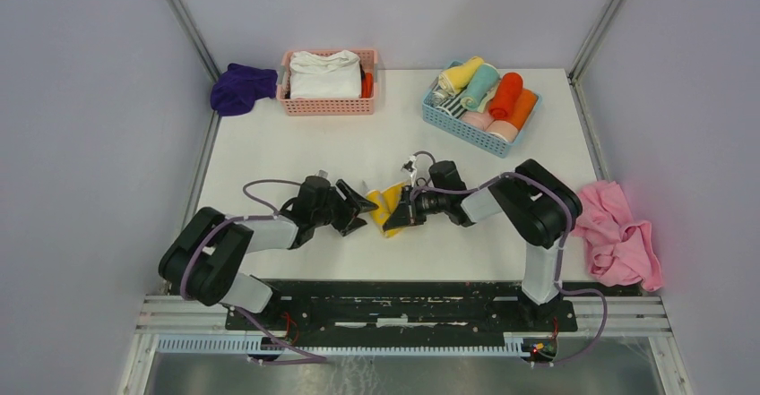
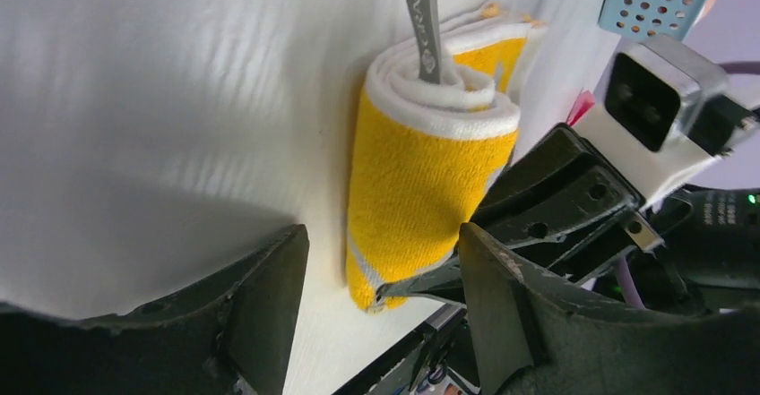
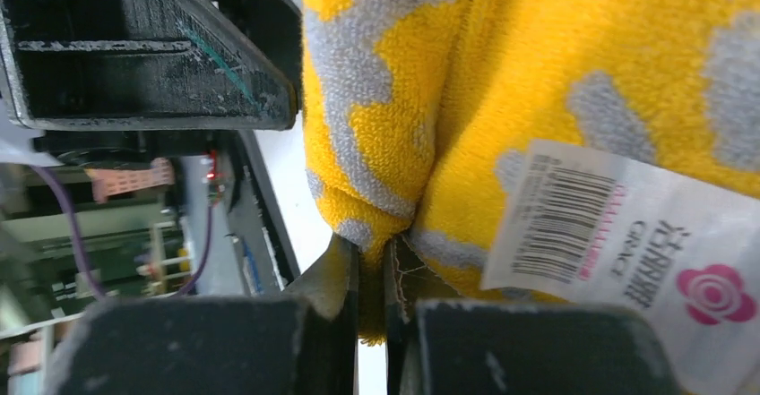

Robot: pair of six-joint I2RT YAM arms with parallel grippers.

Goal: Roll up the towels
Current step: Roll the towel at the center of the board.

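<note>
A yellow towel (image 1: 387,205) with grey markings lies partly rolled on the white table between the two arms. In the left wrist view the roll (image 2: 421,171) stands end-on with its white inner layers showing. My left gripper (image 1: 361,207) is open just left of the towel, its fingers (image 2: 260,314) spread on either side of the near end without touching it. My right gripper (image 1: 403,211) is shut on the towel's near edge. In the right wrist view the fingertips (image 3: 345,274) pinch a yellow fold (image 3: 376,189) beside a white barcode label (image 3: 609,234).
A blue basket (image 1: 479,99) of several rolled towels stands at the back right. A pink basket (image 1: 328,81) with white folded cloth stands at the back left, a purple towel (image 1: 240,88) beside it. A pink towel (image 1: 617,232) lies crumpled at the table's right edge.
</note>
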